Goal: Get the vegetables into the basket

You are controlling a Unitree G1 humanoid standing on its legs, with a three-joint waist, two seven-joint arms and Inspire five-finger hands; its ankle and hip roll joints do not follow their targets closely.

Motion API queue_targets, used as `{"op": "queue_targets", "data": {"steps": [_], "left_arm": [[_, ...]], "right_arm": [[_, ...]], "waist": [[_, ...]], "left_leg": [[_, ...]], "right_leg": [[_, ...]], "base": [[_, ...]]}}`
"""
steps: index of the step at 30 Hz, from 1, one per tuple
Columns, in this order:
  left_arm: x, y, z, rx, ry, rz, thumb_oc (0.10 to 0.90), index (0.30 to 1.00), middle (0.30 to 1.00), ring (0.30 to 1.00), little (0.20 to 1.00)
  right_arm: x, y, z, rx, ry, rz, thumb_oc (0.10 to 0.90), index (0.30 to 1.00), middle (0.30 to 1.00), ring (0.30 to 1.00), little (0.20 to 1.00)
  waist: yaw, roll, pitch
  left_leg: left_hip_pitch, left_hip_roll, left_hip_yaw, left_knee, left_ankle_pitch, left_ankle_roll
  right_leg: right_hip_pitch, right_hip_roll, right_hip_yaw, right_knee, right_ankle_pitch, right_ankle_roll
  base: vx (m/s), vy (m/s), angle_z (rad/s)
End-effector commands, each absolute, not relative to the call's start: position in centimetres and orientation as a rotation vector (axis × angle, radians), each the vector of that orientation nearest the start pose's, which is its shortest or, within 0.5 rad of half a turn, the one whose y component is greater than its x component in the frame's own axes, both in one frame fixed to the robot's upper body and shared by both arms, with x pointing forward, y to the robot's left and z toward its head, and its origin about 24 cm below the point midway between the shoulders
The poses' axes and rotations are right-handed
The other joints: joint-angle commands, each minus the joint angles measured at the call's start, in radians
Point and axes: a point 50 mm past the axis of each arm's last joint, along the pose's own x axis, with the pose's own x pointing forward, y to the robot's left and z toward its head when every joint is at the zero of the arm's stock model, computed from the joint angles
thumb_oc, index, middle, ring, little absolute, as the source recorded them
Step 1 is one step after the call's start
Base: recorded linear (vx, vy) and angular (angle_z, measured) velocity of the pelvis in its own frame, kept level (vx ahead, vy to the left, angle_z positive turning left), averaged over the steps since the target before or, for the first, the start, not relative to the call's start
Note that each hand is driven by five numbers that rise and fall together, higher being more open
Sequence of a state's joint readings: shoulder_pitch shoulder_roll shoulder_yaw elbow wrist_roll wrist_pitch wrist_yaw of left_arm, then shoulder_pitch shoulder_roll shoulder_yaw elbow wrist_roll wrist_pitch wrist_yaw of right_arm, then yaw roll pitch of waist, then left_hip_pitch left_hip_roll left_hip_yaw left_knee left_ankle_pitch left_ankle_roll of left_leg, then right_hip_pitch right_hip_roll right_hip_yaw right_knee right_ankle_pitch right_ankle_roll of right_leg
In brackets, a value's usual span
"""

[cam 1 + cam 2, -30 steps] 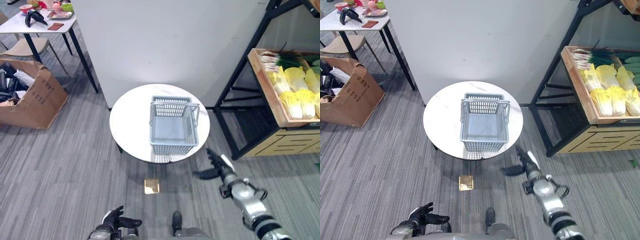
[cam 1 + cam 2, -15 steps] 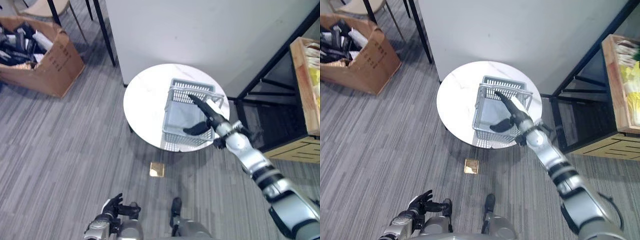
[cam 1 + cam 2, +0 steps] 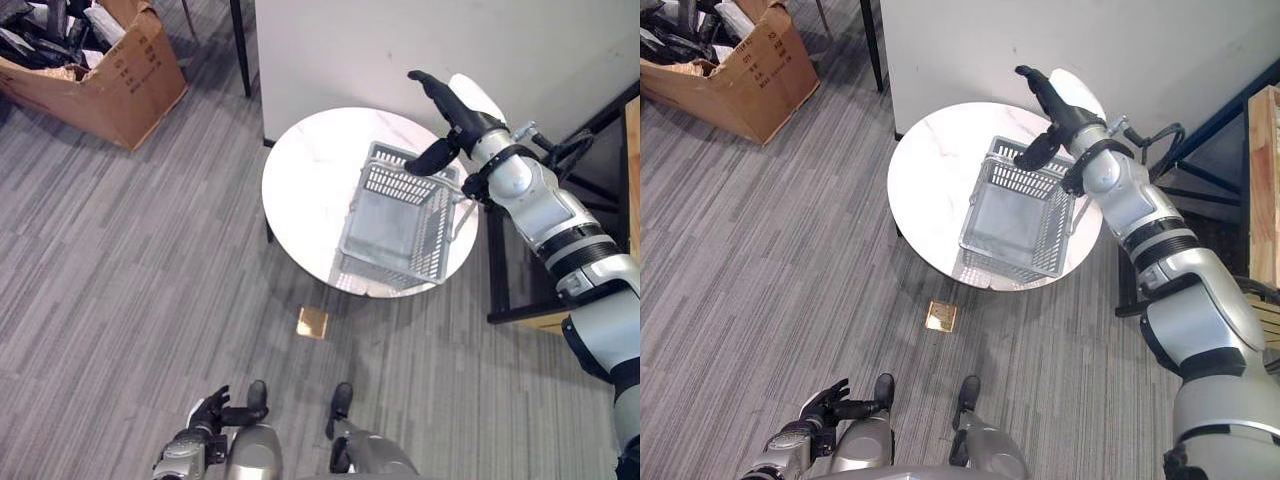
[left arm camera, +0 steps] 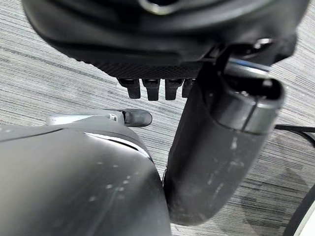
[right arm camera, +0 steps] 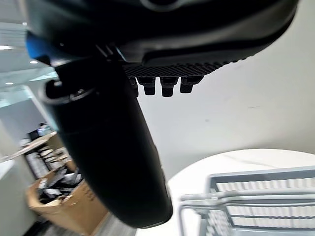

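The right hand (image 3: 450, 110) is hovering with its fingers (image 3: 425, 85) straight and spread and the thumb (image 3: 432, 157) standing apart, holding nothing, above the far rim of the grey wire basket (image 3: 400, 222). The basket is lying just below the fingers, toward 7 o'clock from them, and nothing is showing inside it. It is sitting on the right half of the round white table (image 3: 305, 190), its handle (image 3: 455, 190) tipped toward the far side. At 10 o'clock from the table, a cardboard box (image 3: 110, 75) is standing on the carpet. The left hand (image 3: 205, 420) is hanging low at 6 o'clock, fingers loosely relaxed and holding nothing.
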State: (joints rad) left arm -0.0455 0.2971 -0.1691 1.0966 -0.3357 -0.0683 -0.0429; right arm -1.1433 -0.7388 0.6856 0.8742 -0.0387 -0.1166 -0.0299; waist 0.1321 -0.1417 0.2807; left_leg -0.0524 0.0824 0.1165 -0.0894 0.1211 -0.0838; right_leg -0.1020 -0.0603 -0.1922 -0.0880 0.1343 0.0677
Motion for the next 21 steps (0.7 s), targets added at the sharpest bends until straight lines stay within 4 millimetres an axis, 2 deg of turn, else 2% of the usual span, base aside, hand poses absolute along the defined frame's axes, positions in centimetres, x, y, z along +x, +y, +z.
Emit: {"op": "queue_targets", "data": {"steps": [1, 2, 6, 9, 11, 20, 21], "left_arm": [[13.2, 23.9, -14.3, 0.078, 1.002, 0.103, 0.9, 1.0, 1.0, 1.0, 1.0], [13.2, 23.9, -14.3, 0.078, 1.002, 0.103, 0.9, 1.0, 1.0, 1.0, 1.0], [13.4, 23.8, -14.2, 0.077, 0.992, 0.09, 0.9, 1.0, 1.0, 1.0, 1.0], [13.5, 23.5, -14.2, 0.077, 0.988, 0.078, 0.9, 1.0, 1.0, 1.0, 1.0], [13.7, 23.2, -14.2, 0.083, 0.983, 0.06, 0.9, 1.0, 1.0, 1.0, 1.0], [14.3, 22.6, -13.9, 0.108, 0.959, 0.022, 0.9, 1.0, 1.0, 1.0, 1.0], [14.3, 22.6, -13.9, 0.108, 0.959, 0.022, 0.9, 1.0, 1.0, 1.0, 1.0]], "right_arm": [[40.5, -23.8, 28.3, -1.154, -0.287, -0.127, 0.9, 1.0, 1.0, 1.0, 1.0], [40.5, -23.8, 28.3, -1.154, -0.287, -0.127, 0.9, 1.0, 1.0, 1.0, 1.0], [40.7, -26.2, 28.1, -1.161, -0.167, -0.21, 0.9, 1.0, 1.0, 1.0, 1.0], [40.7, -26.6, 28.4, -1.156, -0.149, -0.231, 0.9, 1.0, 1.0, 1.0, 1.0], [40.7, -27.1, 28.2, -1.091, -0.129, -0.257, 0.9, 1.0, 1.0, 1.0, 1.0], [40.5, -28.3, 28.6, -1.113, -0.07, -0.324, 0.9, 1.0, 1.0, 1.0, 1.0], [40.5, -28.3, 28.6, -1.113, -0.07, -0.324, 0.702, 0.723, 0.723, 0.723, 0.723]], "waist": [[0.007, -0.002, -0.013], [0.007, -0.002, -0.013], [0.023, 0.019, -0.005], [0.026, 0.027, -0.003], [0.034, 0.039, 0.003], [0.051, 0.067, 0.017], [0.051, 0.067, 0.017]], "left_leg": [[-0.013, -0.04, -0.036, 0.002, -0.046, 0.026], [-0.013, -0.04, -0.036, 0.002, -0.046, 0.026], [-0.048, -0.047, -0.049, 0.002, -0.034, 0.023], [-0.06, -0.051, -0.056, 0.002, -0.031, 0.023], [-0.075, -0.054, -0.064, 0.002, -0.026, 0.022], [-0.125, -0.063, -0.087, 0.002, -0.01, 0.018], [-0.126, -0.064, -0.087, 0.002, -0.009, 0.018]], "right_leg": [[0.029, -0.041, 0.022, 0.001, 0.017, 0.084], [0.029, -0.041, 0.022, 0.001, 0.017, 0.084], [0.0, -0.047, 0.015, 0.001, 0.025, 0.087], [-0.009, -0.048, 0.012, 0.001, 0.026, 0.088], [-0.021, -0.049, 0.008, 0.001, 0.028, 0.089], [-0.063, -0.056, -0.005, 0.001, 0.036, 0.095], [-0.064, -0.056, -0.005, 0.001, 0.036, 0.095]], "base": [[-0.03, 0.022, 0.09], [-0.02, 0.014, 0.11], [-0.01, 0.013, 0.08], [-0.01, 0.013, 0.09], [-0.01, 0.009, 0.07], [-0.01, 0.0, 0.08], [-0.01, -0.01, 0.1]]}}
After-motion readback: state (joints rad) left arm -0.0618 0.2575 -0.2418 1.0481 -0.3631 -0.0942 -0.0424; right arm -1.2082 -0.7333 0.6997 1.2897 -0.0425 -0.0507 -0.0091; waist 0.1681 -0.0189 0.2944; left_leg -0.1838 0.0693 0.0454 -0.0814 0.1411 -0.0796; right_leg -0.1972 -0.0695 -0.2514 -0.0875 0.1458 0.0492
